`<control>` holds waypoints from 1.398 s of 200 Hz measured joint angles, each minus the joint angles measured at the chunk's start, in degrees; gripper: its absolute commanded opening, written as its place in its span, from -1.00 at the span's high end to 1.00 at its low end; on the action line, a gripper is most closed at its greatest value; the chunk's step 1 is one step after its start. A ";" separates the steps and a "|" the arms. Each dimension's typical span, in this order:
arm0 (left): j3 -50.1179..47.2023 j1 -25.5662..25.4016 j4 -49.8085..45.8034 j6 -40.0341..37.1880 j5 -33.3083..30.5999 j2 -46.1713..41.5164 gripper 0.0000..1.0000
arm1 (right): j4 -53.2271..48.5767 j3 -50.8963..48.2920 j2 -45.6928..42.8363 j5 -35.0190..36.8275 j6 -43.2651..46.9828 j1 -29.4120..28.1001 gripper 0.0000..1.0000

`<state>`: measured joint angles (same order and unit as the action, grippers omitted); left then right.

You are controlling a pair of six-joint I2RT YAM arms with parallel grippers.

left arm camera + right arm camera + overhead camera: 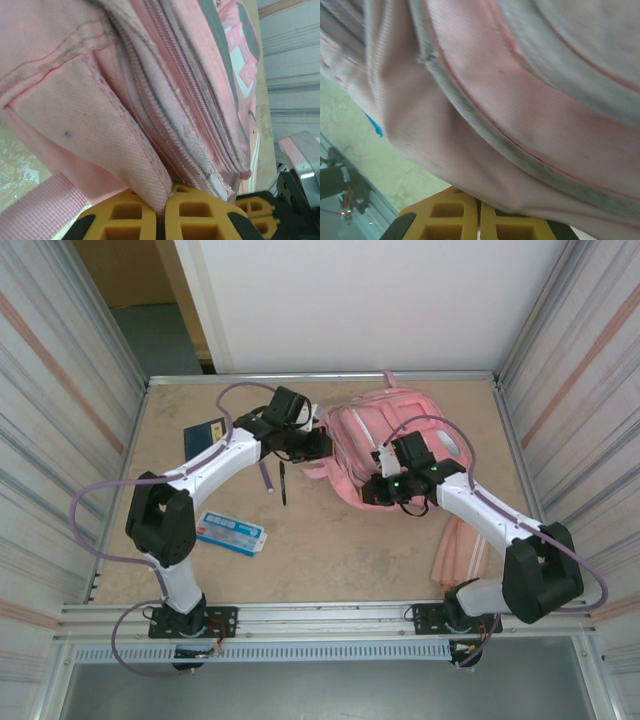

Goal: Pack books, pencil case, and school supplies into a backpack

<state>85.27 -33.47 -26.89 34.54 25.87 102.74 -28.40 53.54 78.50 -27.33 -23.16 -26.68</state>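
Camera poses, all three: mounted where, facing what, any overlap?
Top external: above and behind the bases, looking down at the table; both arms, left gripper and right gripper on the backpack.
Left wrist: on that wrist, close on backpack zippers; yellow left fingers pinch fabric.
Right wrist: on that wrist, close on backpack fabric; yellow right fingers pinch a fold.
Shared: every view sees the backpack.

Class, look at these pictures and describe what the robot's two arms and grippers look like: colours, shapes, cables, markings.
The left arm and right arm each have white tubular links, bulky black joints and a lilac cable looping alongside. A green light glows near the right wrist. The left gripper and right gripper have yellow-orange fingers moulded with rectangular recesses, on black mounts.
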 measured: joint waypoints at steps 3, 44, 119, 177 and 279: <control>-0.26 -0.04 0.39 0.39 -0.04 0.02 1.00 | -0.07 0.31 0.31 0.09 -0.44 -0.35 1.00; -4.22 -0.13 4.74 3.21 -1.01 -0.02 1.00 | -1.38 3.30 1.40 0.33 -3.26 -2.56 1.00; -9.33 -0.79 8.39 4.31 -0.48 -0.55 1.00 | -3.82 6.34 -0.76 -0.59 -6.27 -2.71 1.00; -10.60 -3.58 11.30 5.81 -2.99 -0.57 1.00 | 0.39 6.84 0.68 0.20 -10.95 -4.13 0.95; -22.95 -2.93 20.31 8.72 -0.85 -1.95 0.35 | 8.11 -2.97 0.96 9.55 -7.82 -7.08 0.80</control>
<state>62.33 -36.40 -6.59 43.27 25.02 100.79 -20.29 50.57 79.46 -17.78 -30.98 -33.76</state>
